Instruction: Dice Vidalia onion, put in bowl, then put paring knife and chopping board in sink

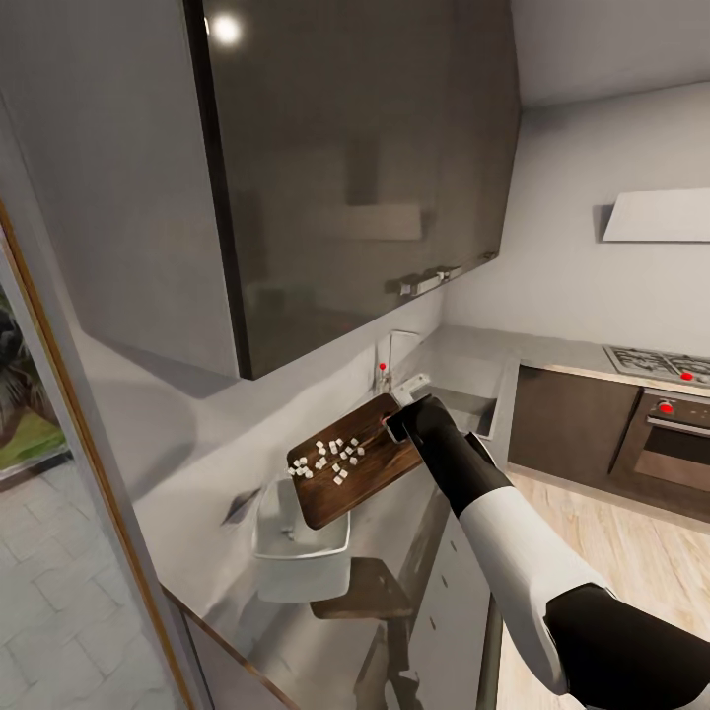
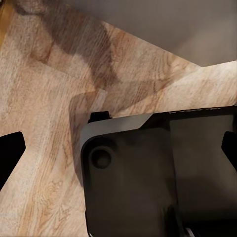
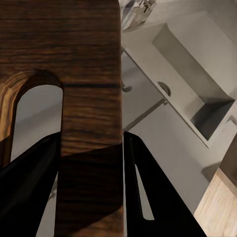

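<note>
My right gripper (image 1: 396, 426) is shut on the near end of the dark brown chopping board (image 1: 355, 468), holding it tilted in the air over the white bowl (image 1: 301, 557). Several white cubes of diced Vidalia onion (image 1: 330, 459) lie on the board, toward its lower edge above the bowl. The right wrist view shows the board (image 3: 91, 64) clamped between the black fingers (image 3: 148, 187) of the right gripper (image 3: 93, 140). The sink (image 1: 463, 399) (image 3: 192, 74) lies beyond, with its tap (image 1: 391, 355). The bowl rests on the grey countertop (image 1: 197, 493). My left gripper (image 2: 118, 148) hangs open over wooden floor. The paring knife is out of view.
Dark glossy wall cabinets (image 1: 365, 168) hang low over the countertop. A hob (image 1: 659, 363), an oven (image 1: 675, 439) and a hood (image 1: 656, 215) stand at the far right. A wood floor (image 1: 592, 523) runs along the cabinets. A small dark mark (image 1: 240, 506) lies left of the bowl.
</note>
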You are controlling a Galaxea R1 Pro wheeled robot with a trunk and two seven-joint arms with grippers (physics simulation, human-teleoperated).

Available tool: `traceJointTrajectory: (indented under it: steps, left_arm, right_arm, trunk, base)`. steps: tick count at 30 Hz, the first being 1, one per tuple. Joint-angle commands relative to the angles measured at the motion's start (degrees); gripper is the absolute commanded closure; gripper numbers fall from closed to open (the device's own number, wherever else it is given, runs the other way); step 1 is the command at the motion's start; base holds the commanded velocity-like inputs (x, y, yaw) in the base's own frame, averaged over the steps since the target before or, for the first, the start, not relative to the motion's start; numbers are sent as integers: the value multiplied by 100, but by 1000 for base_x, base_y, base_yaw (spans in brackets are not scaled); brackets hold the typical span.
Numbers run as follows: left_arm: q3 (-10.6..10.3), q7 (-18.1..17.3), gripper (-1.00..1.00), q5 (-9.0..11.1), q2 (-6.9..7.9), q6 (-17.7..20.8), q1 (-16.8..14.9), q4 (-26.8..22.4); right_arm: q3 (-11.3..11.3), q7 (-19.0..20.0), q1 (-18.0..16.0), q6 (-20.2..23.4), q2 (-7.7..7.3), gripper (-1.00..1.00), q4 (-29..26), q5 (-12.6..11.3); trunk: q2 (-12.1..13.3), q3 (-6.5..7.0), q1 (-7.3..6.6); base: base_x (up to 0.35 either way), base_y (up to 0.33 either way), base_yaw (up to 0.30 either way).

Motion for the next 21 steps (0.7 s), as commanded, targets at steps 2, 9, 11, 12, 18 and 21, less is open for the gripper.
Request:
traceJointTrajectory:
  steps: [2,9,11,12,18,21]
  left_arm:
    - [-48,5,-100,48,-8,-42,-7,26]
    - [-48,5,-100,47,-15,-42,-7,26]
    - [-48,5,-100,48,-14,-42,-7,26]
    - [-48,5,-100,48,-14,-42,-7,26]
    - [-48,5,-100,48,-14,-42,-7,26]
    - [-48,5,-100,48,-11,-42,-7,26]
  right_arm:
    - [6,31,-2,23,0,100,-4,61]
    - [17,-219,-2,32,0,100,-4,55]
    - [53,-263,-2,32,0,100,-4,55]
    - [75,-280,-2,32,0,100,-4,58]
    - [135,-400,-2,32,0,100,-4,61]
    - [139,-436,-2,32,0,100,-4,61]
  trunk:
    - [-5,-3,2]
    - [-5,-3,2]
    - [-5,-3,2]
    - [-5,-3,2]
    - [-5,-3,2]
    - [-5,-3,2]
  base:
    - [0,0,0]
    - [0,0,0]
    - [0,0,0]
    - [0,0,0]
    - [0,0,0]
    - [0,0,0]
